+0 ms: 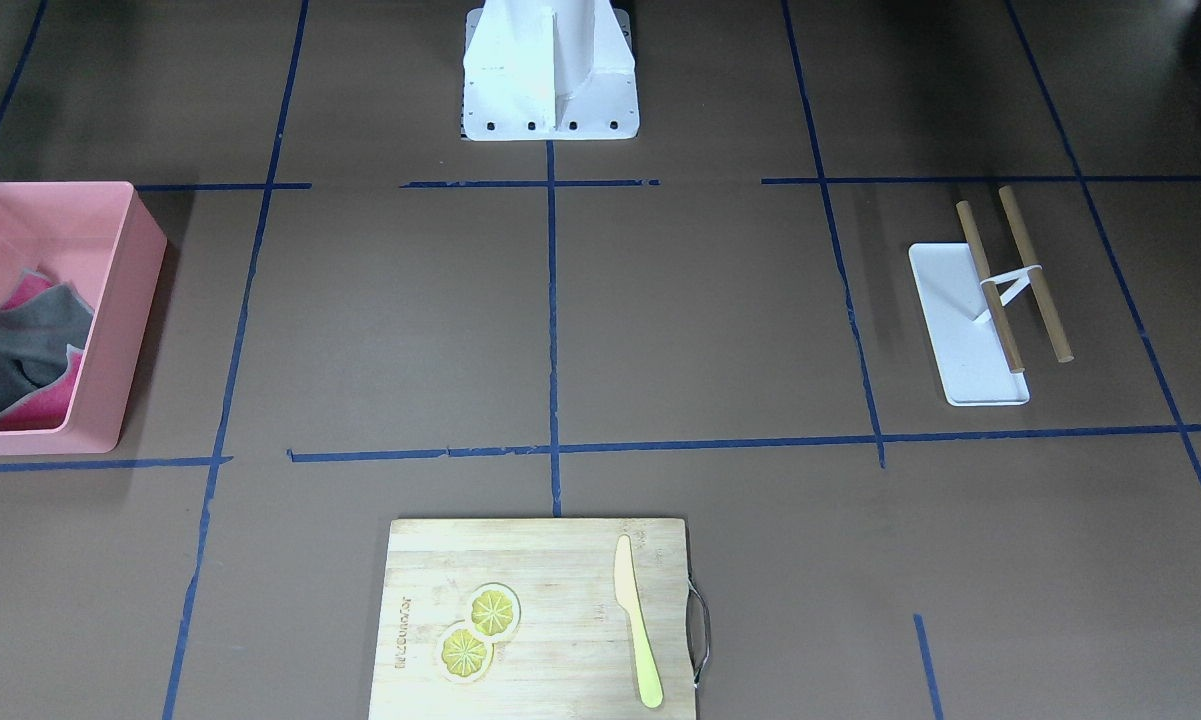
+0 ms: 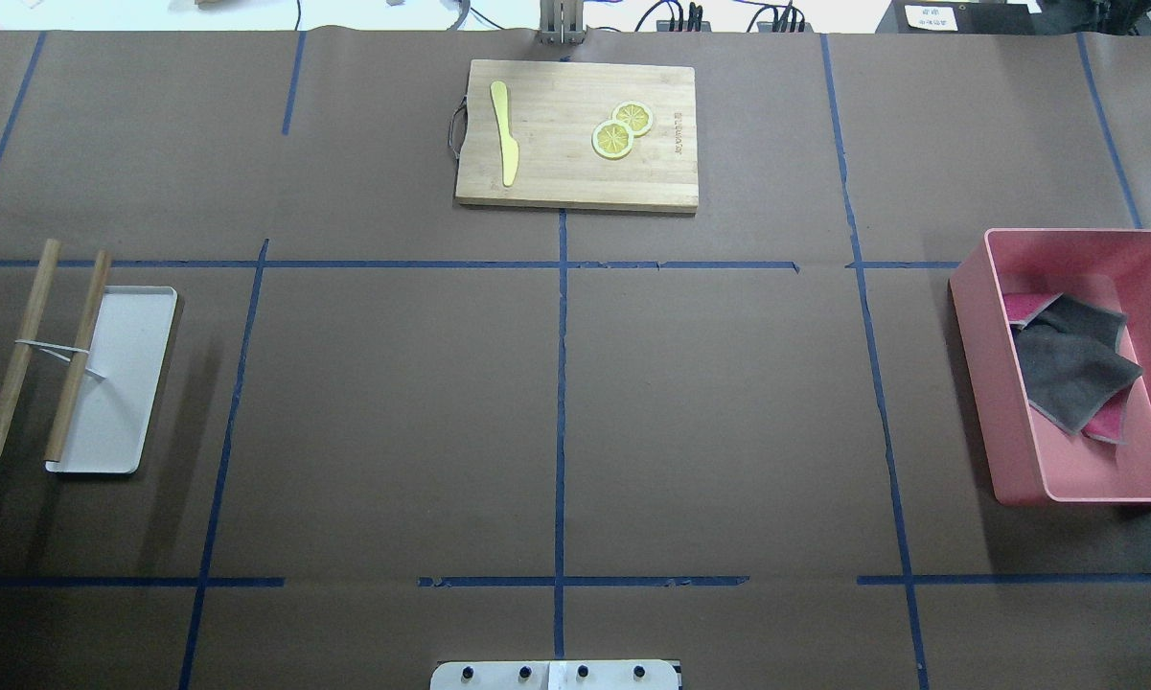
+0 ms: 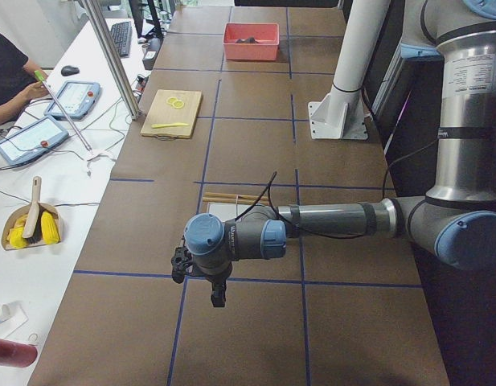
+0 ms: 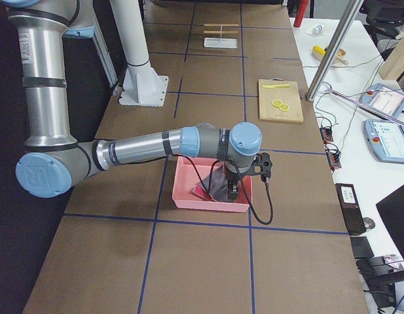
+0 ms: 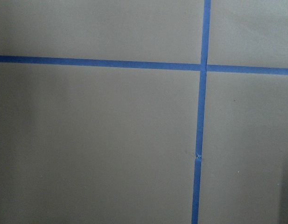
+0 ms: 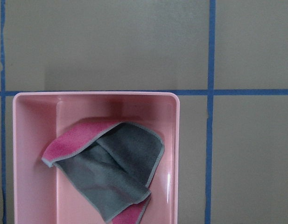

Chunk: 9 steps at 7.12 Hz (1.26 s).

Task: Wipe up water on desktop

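I see the wide, matte dark-brown worktop [image 2: 709,402], gridded in blue tape, spreading under both arms. My right gripper [image 4: 232,188] hangs above the pink plastic bin [image 6: 22,140] holding a crumpled grey-and-pink cloth [image 6: 111,172]. My left gripper [image 3: 218,296] hangs over a tape crossing. I cannot tell how either's jaws stand.

The desktop [image 2: 393,402] bears cutting board [image 2: 556,177], pink bin [image 2: 976,345], white tray [image 2: 126,383] — well apart.
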Each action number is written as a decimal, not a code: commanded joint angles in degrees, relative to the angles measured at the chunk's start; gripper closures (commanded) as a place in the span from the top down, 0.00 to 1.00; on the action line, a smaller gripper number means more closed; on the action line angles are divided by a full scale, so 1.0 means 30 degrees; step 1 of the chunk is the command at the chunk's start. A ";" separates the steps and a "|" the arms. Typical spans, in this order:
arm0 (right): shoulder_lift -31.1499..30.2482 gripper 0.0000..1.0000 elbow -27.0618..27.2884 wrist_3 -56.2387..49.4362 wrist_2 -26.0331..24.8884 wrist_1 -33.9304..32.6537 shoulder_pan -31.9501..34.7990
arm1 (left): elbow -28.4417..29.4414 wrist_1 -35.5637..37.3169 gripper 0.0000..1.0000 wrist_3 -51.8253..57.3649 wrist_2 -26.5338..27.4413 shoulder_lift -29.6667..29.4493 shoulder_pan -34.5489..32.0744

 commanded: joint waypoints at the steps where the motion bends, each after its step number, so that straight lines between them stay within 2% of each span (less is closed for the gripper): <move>1: -0.0264 1.00 -0.1265 0.0053 -0.0174 0.2270 0.0188 | -0.0327 -0.0009 1.00 -0.0015 -0.0002 0.0223 -0.0058; 2: -0.0527 1.00 -0.1527 -0.0034 -0.1132 0.2301 0.0188 | -0.0474 0.0020 1.00 -0.0015 -0.0002 0.0224 -0.0059; 3: -0.0848 1.00 -0.1559 0.0023 -0.1403 0.3171 0.0275 | -0.0591 0.0021 1.00 -0.0015 -0.0002 0.0253 -0.0088; 4: -0.1316 1.00 -0.1588 0.0023 -0.1406 0.3876 0.0450 | -0.0737 0.0079 1.00 -0.0044 -0.0002 0.0254 -0.0088; 9: -0.1789 1.00 -0.1618 0.0111 -0.1259 0.3883 0.1097 | -0.0709 0.0050 1.00 -0.0015 0.0027 0.0254 -0.0088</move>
